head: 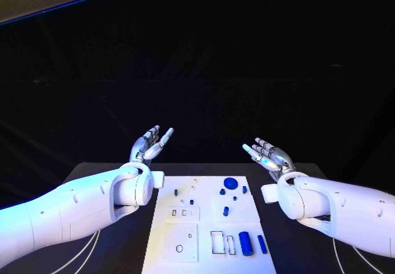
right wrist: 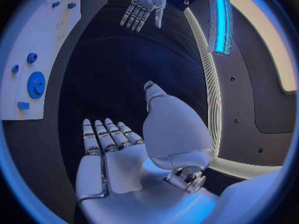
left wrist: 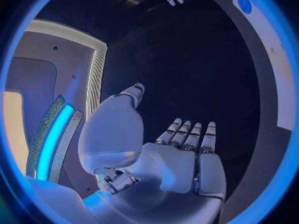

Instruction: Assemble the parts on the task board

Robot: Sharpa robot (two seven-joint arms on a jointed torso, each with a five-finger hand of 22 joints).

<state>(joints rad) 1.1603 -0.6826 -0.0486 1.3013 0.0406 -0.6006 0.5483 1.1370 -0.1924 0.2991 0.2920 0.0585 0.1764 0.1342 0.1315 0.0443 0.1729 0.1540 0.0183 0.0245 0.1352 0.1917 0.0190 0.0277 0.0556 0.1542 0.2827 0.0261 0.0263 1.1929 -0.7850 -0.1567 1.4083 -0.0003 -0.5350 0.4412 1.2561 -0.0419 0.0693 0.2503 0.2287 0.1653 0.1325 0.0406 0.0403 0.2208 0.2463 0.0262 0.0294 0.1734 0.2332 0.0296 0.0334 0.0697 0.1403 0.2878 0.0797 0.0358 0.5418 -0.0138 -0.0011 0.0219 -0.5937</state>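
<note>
My left hand [head: 151, 142] is raised above the far left side of the table [head: 99, 171], fingers spread, holding nothing. Between the arms I see the task board [head: 206, 240] with blue parts [head: 244, 240] on it. My right hand [head: 267, 155] is raised too, fingers apart and empty.

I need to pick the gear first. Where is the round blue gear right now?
In the head view the round blue gear lies at the task board's far edge, toward the right hand, which is raised above the table beyond it.
</note>
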